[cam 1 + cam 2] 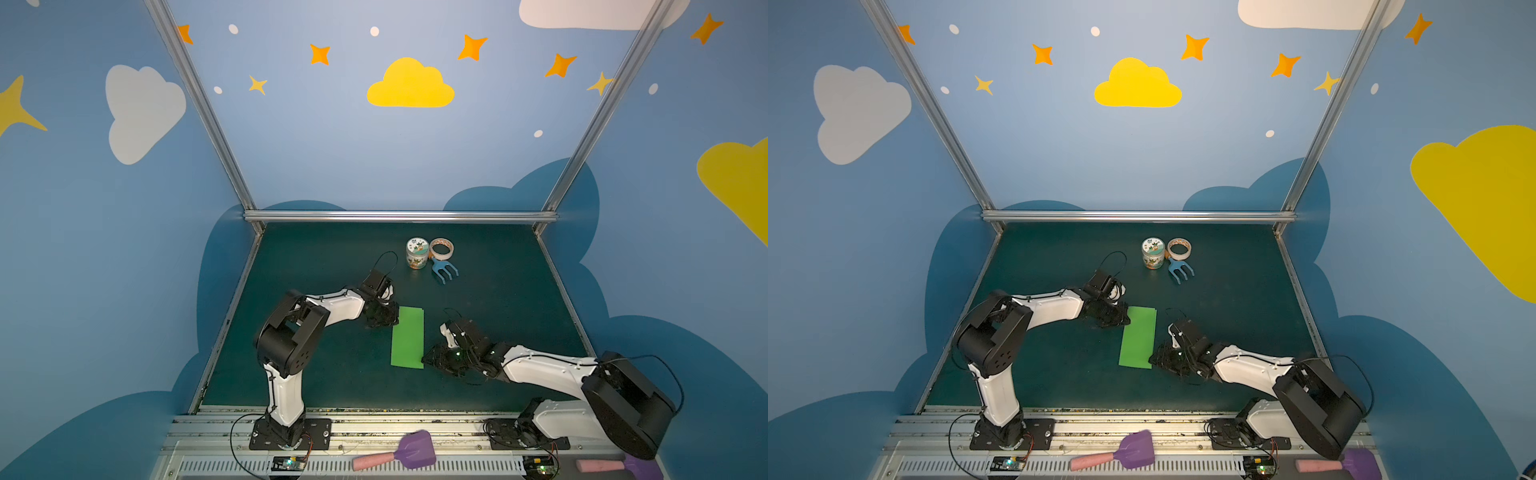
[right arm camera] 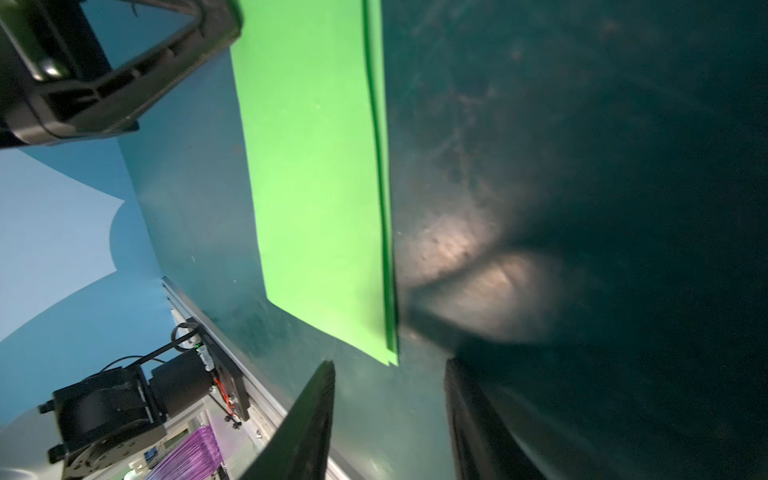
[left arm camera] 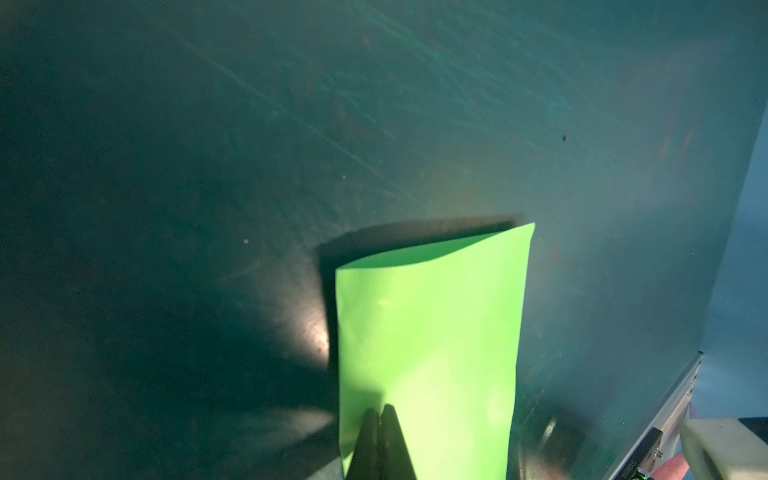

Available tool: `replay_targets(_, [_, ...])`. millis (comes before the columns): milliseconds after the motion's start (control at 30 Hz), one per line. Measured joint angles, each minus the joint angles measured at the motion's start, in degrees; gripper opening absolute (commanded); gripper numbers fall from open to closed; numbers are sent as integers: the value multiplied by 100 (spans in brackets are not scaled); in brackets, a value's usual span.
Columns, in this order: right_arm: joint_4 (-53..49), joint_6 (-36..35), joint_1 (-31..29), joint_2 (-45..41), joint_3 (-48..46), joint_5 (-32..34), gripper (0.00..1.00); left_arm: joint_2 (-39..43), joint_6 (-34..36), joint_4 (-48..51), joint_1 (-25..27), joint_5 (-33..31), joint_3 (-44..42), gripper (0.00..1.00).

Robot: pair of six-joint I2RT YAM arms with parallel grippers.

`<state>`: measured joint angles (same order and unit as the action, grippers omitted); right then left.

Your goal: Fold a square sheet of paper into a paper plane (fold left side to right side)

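- While the left claw (image 1: 390,319) was clenched, tips pressing the far fold corner of the sheet of paper (image 1: 407,336), we judged the left-to-right fold made; it lay halved on the counter (image 1: 498,291).
- The right claw (image 2: 388,370) stood released beside the near corner, holding nothing.
- Next, we reckoned, the crease wanted pressing flat.

At the back of the dark green counter (image 1: 324,266) a small printed jar (image 1: 417,253) stands upright, with a tape roll (image 1: 441,248) lying flat just beside it. A blue toy garden fork (image 1: 445,270) lies just in front of the tape. On the front rail lie a purple toy spade (image 1: 411,451) with a pink handle and, at the right corner, a second spade (image 1: 600,465).
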<state>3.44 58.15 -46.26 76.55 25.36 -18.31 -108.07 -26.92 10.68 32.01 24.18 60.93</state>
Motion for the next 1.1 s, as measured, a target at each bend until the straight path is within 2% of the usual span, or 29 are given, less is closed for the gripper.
replay_targets(467, [584,243,-138,415,94,-118,46,0,-11,-177,-15,74,-76,4])
replay_targets(1100, [992,748,-286,337,-133,-57,44,0,-11,-186,-15,79,-79,4])
